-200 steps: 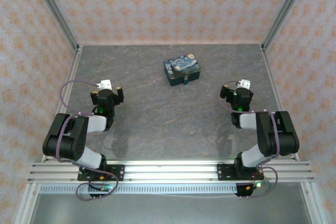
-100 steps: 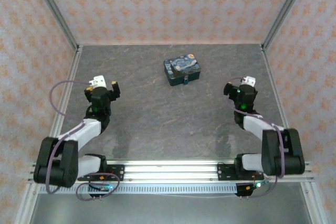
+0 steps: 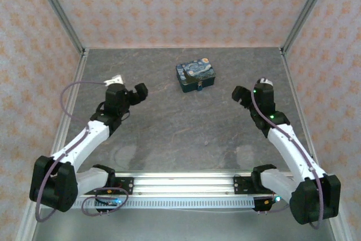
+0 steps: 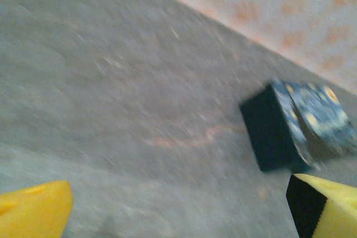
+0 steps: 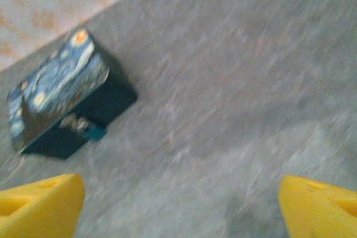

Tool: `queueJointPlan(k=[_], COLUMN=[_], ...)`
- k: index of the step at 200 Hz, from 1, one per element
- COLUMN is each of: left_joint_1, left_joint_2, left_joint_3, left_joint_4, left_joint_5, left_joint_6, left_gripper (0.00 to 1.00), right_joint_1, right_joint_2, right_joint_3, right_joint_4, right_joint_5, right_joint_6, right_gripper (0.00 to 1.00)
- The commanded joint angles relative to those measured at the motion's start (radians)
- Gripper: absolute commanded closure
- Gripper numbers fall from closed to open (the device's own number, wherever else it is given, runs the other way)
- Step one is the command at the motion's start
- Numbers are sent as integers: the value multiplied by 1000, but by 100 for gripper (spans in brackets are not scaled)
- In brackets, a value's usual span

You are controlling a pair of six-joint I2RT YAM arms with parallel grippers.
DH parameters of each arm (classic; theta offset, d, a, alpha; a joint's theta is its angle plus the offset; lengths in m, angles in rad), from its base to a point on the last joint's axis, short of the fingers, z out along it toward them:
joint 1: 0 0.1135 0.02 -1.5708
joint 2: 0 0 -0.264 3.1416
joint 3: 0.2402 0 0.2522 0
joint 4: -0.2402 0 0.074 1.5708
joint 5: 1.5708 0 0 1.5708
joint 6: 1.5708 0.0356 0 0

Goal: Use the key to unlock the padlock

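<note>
Starting at the near edge, there's the metal rail (image 3: 186,184) both arms are bolted to, then a big stretch of bare grey stone-look worktop (image 3: 169,134).

The left claw (image 4: 178,210) is spread wide with its yellow tips at opposite sides of the wrist picture, and it's got hold of nothing. The right claw (image 5: 178,207) is the same: wide apart and gripping nothing. From above, both sit over the middle of the worktop, left and right of centre, well apart from each other.

On the open worktop between the two arms there's a tiny pale speck, which I think is the key (image 3: 206,143). It's too small to make out any shape.

Further back and about centred sits the dark blue starry-night tin (image 3: 196,76), turned a bit askew. The padlock (image 5: 78,123) looks like a small teal lump on the tin's front face, hanging from the brownish-silver metal latch. It's too blurred to tell the body from the shackle.

There's loads of room. The tin is well clear of both claws and of every edge. The worktop is boxed in by aluminium posts (image 3: 56,9) and patterned orange walls (image 3: 180,4) at the left, right and back.
</note>
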Motion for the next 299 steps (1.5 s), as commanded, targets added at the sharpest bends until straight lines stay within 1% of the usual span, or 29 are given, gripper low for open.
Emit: queueJointPlan(k=[1,30,59,91,118,145,188,220,271,299], left_joint_1=[-79,-194,-286,-334,-348,-353,-354,-354,-354,-354], left_joint_2=[20,34,60,125,171,180,171,161,161,161], left_joint_3=[26,5,-13,5,34,36,47,46,53,55], left_joint_4=[-31,5,71,126,134,131,99,90,78,72], left_joint_5=[81,48,26,24,34,31,22,14,8,8], left_joint_6=[-126,-177,-209,-216,-210,-209,-189,-183,-177,-175], left_gripper=[0,0,0,0,0,0,0,0,0,0], right_joint_1=[83,241,404,547,624,649,659,661,662,661], right_joint_2=[-7,-1,10,105,244,339,421,448,508,514], right_joint_3=[22,-13,-67,-56,-10,15,52,59,95,94], right_joint_4=[-241,-351,-363,-339,-328,-305,-301,-292,-306,-319], right_joint_5=[-50,-58,-53,-33,-16,-3,-10,-11,-17,-24], right_joint_6=[110,199,311,374,391,410,402,398,383,385], right_gripper=[17,27,32,35,40,47,58,61,71,72])
